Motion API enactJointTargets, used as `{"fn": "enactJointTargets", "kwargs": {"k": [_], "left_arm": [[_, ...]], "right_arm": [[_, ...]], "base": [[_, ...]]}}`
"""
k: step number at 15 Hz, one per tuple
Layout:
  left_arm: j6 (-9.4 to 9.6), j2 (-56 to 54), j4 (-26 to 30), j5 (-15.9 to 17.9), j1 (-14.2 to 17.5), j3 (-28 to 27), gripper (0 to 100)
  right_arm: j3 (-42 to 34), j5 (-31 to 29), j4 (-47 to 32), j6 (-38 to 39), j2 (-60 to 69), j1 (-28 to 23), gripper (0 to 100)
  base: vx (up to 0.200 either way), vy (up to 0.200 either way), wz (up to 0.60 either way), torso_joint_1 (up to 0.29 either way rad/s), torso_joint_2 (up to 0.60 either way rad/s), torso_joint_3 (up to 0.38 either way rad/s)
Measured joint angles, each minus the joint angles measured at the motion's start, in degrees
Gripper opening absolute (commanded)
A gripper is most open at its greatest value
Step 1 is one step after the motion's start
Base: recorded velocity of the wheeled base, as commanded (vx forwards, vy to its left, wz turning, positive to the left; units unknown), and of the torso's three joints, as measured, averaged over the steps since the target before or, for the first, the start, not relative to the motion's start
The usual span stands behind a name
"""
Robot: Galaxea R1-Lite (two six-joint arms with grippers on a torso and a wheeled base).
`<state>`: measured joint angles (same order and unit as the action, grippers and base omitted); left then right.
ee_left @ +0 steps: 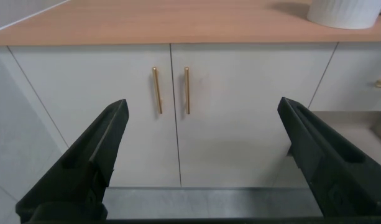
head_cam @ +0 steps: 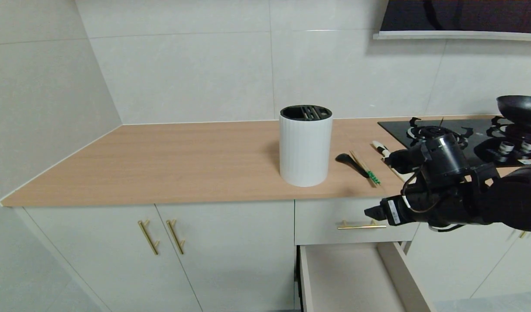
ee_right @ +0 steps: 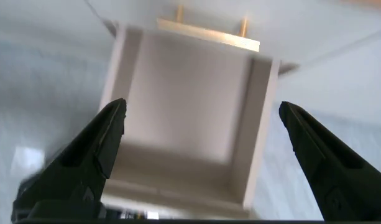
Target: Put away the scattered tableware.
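Drawer [head_cam: 347, 277] space lies nearest, pulled open below the front edge of the tabletop [head_cam: 161, 160]. The right gripper [ee_right: 201, 109] hangs over it, spread wide and empty. The left gripper [ee_left: 202, 106], equally spread and empty, faces the cabinet doors [ee_left: 171, 112]. Close to the front edge, toward the right end, lie a black spoon [head_cam: 351, 162] and chopsticks [head_cam: 365, 168], apparently touching, with a white-handled utensil [head_cam: 381, 148] just behind them. The white holder [head_cam: 305, 147] stands beside them, and the stove [head_cam: 443, 130] is farther back. Nothing looks put away yet. The likely risks are that pinching one thin, flat piece drags its neighbour off the front edge, and that the low right arm clips that edge when it rises.
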<state>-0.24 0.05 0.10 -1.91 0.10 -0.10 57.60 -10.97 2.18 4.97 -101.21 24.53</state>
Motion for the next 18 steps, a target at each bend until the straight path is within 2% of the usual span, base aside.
{"fn": "enactJointTargets", "kwargs": {"k": [6,11,18], "left_arm": [[0.00,0.0,0.0,0.0,0.0,0.0,100],[0.00,0.0,0.0,0.0,0.0,0.0,100],[0.00,0.0,0.0,0.0,0.0,0.0,100]], "right_arm": [[14.3,-2.4,2.0,0.1,-7.0,-4.2,100],[15.7,-1.7,7.9,0.1,-12.1,-9.0,100],[15.3,-1.7,12.9,0.0,-16.9,-9.4,100]], "base": [[0.000,0.000,0.00,0.000,0.00,0.000],[0.000,0.000,0.00,0.000,0.00,0.000],[0.000,0.000,0.00,0.000,0.00,0.000]]}}
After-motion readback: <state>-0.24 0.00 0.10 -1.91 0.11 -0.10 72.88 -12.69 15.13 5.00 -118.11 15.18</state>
